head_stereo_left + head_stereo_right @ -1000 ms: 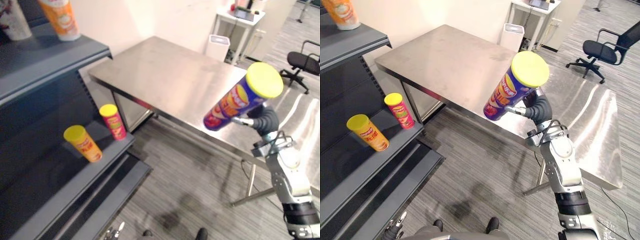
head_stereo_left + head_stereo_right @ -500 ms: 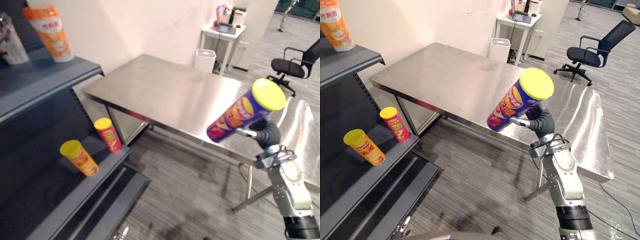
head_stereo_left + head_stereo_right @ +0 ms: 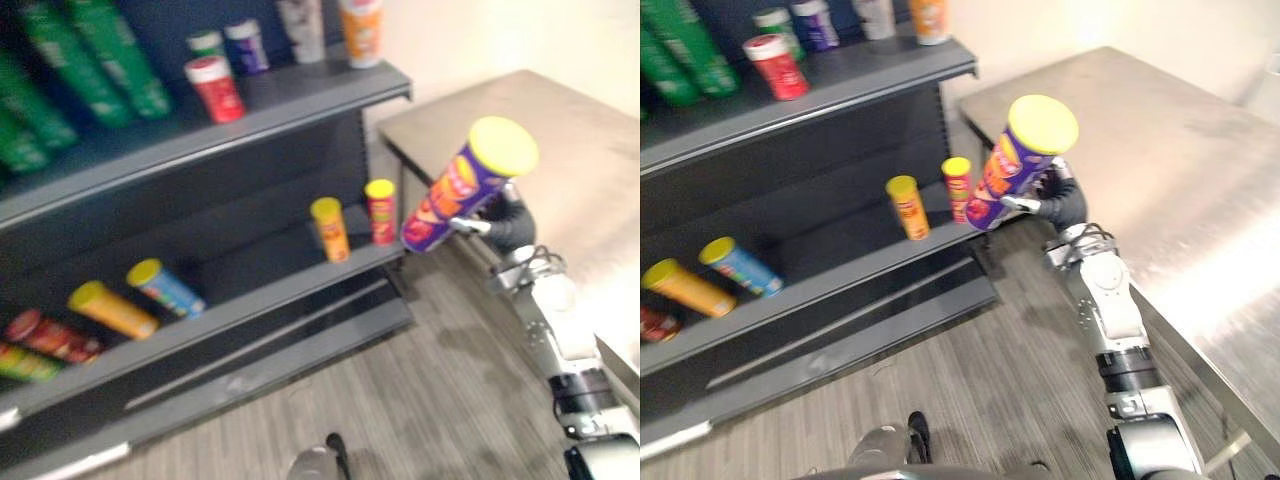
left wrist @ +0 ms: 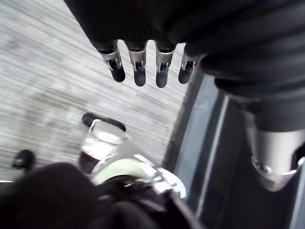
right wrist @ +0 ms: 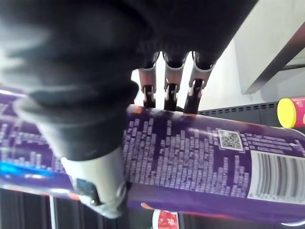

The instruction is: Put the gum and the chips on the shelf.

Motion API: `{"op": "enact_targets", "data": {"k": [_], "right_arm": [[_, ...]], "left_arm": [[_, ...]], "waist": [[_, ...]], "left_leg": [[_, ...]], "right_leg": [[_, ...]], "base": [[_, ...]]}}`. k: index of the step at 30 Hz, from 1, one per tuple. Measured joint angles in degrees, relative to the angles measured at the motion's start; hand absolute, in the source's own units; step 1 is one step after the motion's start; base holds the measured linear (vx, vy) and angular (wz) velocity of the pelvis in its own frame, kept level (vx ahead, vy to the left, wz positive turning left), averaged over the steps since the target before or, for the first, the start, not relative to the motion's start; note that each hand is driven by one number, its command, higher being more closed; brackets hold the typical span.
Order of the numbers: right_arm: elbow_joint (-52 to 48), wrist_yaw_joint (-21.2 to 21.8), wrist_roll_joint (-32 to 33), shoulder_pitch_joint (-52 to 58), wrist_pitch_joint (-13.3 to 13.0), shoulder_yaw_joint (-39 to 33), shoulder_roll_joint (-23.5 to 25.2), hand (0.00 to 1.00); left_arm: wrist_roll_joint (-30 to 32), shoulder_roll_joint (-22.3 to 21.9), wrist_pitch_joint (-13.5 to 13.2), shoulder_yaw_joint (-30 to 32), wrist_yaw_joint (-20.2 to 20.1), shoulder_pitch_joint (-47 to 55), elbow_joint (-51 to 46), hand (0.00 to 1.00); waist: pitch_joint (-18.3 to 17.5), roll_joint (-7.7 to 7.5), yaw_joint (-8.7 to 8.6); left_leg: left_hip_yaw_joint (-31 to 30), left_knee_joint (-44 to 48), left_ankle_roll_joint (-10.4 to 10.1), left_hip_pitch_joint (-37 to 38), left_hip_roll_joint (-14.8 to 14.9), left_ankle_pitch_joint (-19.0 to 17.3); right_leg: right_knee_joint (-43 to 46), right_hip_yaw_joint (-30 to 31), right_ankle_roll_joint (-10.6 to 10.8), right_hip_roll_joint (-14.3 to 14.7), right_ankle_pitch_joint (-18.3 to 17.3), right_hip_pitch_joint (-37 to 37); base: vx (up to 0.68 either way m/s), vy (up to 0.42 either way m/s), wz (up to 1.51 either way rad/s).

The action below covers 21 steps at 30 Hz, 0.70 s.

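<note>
Now that the head has swung round in the last second, a dark grey metal shelf unit (image 3: 290,105) at the left fills more of the view than before. The carry looks nearly over, with placing next.

The left hand (image 4: 138,67) hangs over the floor, fingers straight and apart.

On the upper shelf stand at least three tall green tubes (image 3: 120,50), one red tub (image 3: 215,88), two small tubs behind it, one pale cup and one orange tube. The lower shelf holds two cut-off packs at far left, two standing yellow-lidded tubes (image 3: 112,311) and two upright yellow-lidded cans (image 3: 329,229). Which is gum, I cannot tell.

The one purple chips tube with a yellow lid (image 3: 460,190) is tilted in the air beside the lower shelf's end, with the right hand (image 3: 505,222) clamped round it. One brushed steel table (image 3: 570,130) lies at right.
</note>
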Motion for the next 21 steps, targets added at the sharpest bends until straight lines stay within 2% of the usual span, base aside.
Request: {"op": "enact_targets", "data": {"k": [1,2,5,7,8,9,12,15,17,21], "right_arm": [[-0.87,-0.74,-0.01,0.97,0.10,-0.25,-0.51,1.00],[-1.56,-1.11,-0.01,2.03,0.14,-0.82,-0.81,1.00],[-3.44,-2.22,-0.04,4.40,0.34,-2.96,-0.64,1.00],[-5.32,-3.52,-0.67,6.56,0.65,-4.99,-0.33,1.00],[-5.62,-3.63,-1.34,6.81,0.65,-5.52,-0.15,1.00],[-5.78,-4.20,-2.32,6.94,0.76,-6.12,0.16,1.00],[-6.58,-4.42,-2.35,8.44,1.29,-6.15,1.29,1.00],[-9.11,-3.09,-2.40,10.60,1.34,-6.09,2.73,1.00],[-10.29,-1.88,-2.41,11.12,1.30,-6.15,2.73,1.00],[-10.76,0.25,-2.41,11.12,1.28,-6.18,2.76,1.00]], "left_arm": [[0.27,-0.71,0.31,-0.02,-1.15,0.66,0.43,0.00],[0.44,-1.33,0.95,-0.27,-2.54,0.96,1.00,0.00],[1.14,-1.23,1.47,-2.75,-4.95,0.61,2.40,0.00],[2.23,-0.93,1.25,-4.61,-4.44,-0.27,3.01,0.00],[2.22,-0.80,1.25,-5.03,-4.24,-0.50,3.01,0.00],[2.11,0.34,1.36,-5.88,-3.87,-1.20,3.04,0.00],[1.82,2.30,1.41,-6.99,-3.73,-1.17,3.13,0.00],[1.49,3.65,1.31,-7.00,-3.68,-1.23,3.11,0.00],[-0.87,4.11,1.24,-6.92,-3.86,-1.36,2.97,0.00],[-2.38,4.67,1.19,-6.82,-4.99,-2.49,2.96,0.00]], "waist": [[-0.21,0.47,-0.41],[-0.67,1.22,-1.52],[-1.30,2.21,-1.72],[-1.60,2.61,-2.67],[-1.58,2.55,-2.98],[-1.26,1.23,-3.07],[-1.13,-0.06,-3.01],[-0.95,-0.34,-2.74],[-0.74,-0.01,-2.66],[-0.55,-0.28,-2.54]], "left_leg": [[0.06,-0.77,-1.76,2.67,0.51,-1.16],[0.04,-4.16,-3.20,4.67,0.84,-1.91],[1.48,-10.08,-5.53,6.18,0.53,-2.99],[1.47,-13.41,-7.42,6.43,-1.16,-4.30],[1.42,-14.37,-7.58,6.49,-1.82,-4.44],[1.43,-17.29,-7.17,7.00,-4.42,-4.27],[1.65,-19.12,-6.64,8.03,-6.54,-4.30],[3.13,-20.10,-5.83,8.14,-6.80,-5.01],[4.77,-20.07,-5.82,7.82,-5.68,-5.04],[6.53,-19.90,-6.19,6.96,-3.86,-4.77]], "right_leg": [[0.96,-1.50,0.26,-0.33,0.14,-0.15],[1.33,-3.31,0.44,-0.22,0.23,-0.18],[3.50,-5.92,0.63,-0.87,0.42,-0.94],[7.77,-8.19,0.67,-3.85,0.39,-1.17],[8.93,-8.58,0.66,-4.92,0.40,-1.31],[12.05,-8.75,0.69,-8.25,0.44,-2.31],[11.78,-8.64,0.94,-9.53,2.20,-1.94],[7.68,-7.50,1.17,-7.86,4.56,-1.88],[3.56,-6.88,1.66,-4.93,5.26,-1.93],[1.28,-5.50,2.41,-2.13,5.65,-2.95]], "base": [[-0.09,0.035,0.85],[-0.09,0.087,0.80],[-0.09,0.183,0.56],[-0.06,0.270,0.58],[-0.08,0.378,0.58],[-0.08,0.267,0.35],[-0.08,0.171,0.07],[-0.10,0.102,-0.18],[-0.07,0.034,-0.19],[-0.02,-0.036,-0.07]]}}
